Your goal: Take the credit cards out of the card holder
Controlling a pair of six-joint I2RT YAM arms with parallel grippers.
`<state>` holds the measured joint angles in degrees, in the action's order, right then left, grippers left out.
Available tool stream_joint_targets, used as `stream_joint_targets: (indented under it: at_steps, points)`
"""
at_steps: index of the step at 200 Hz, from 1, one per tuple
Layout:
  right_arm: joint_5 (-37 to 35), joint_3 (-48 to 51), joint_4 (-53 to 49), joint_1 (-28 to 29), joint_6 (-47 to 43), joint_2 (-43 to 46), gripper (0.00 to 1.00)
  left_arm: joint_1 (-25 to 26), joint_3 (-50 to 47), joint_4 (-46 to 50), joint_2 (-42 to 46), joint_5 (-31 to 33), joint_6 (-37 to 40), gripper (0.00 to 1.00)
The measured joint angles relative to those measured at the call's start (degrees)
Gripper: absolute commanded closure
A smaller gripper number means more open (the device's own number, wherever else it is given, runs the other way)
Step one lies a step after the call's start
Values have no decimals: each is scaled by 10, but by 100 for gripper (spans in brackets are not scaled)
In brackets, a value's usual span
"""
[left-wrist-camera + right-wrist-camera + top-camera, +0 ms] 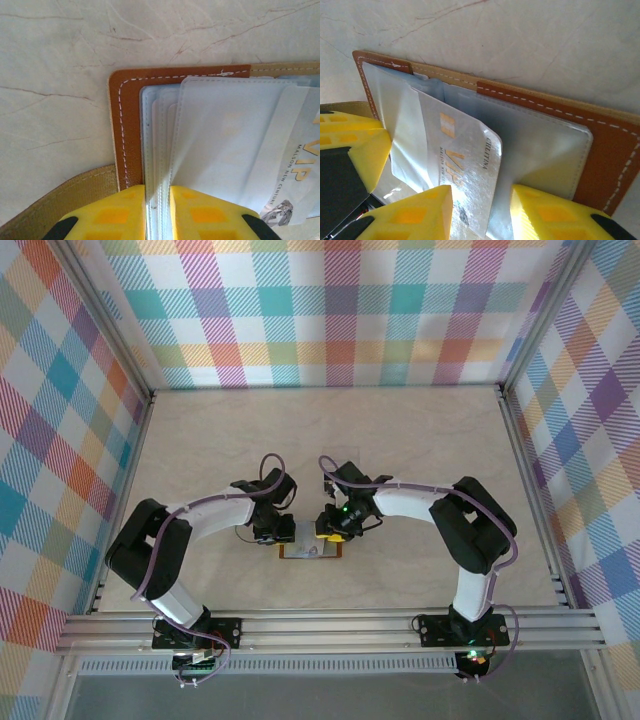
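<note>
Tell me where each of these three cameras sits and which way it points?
Top external: high behind the arms, looking down on the table; both arms show, left claw and right claw meeting over the card holder.
Left wrist: on the left arm, looking along the left claw, which pinches the plastic pockets.
Right wrist: on the right arm, looking past the right claw at the silver VIP card.
Shared: both wrist views show the card holder and that card.

We log the card holder (pixel 312 551) lying open on the table (pixel 420 440), near-centre, between the left gripper (pixel 157 205) and right gripper (pixel 482 210). One card (pixel 465 165) sticks halfway out of its pocket (pixel 540 150), between the right gripper's fingers.
</note>
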<state>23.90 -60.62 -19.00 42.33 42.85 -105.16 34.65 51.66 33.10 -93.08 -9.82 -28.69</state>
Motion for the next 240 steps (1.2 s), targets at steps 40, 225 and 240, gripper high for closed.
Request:
stream_joint_targets:
  at_steps: [40,225,240]
  points:
    - [19,15,36,0,7,-1,67,2,7,9,-5,3,0,82]
    - [-33,-85,-143,0,-85,-9,95,19,-25,-28,22,-5,-24,82]
    - [-27,-86,-143,0,-86,-12,92,19,-31,-36,25,-15,-31,82]
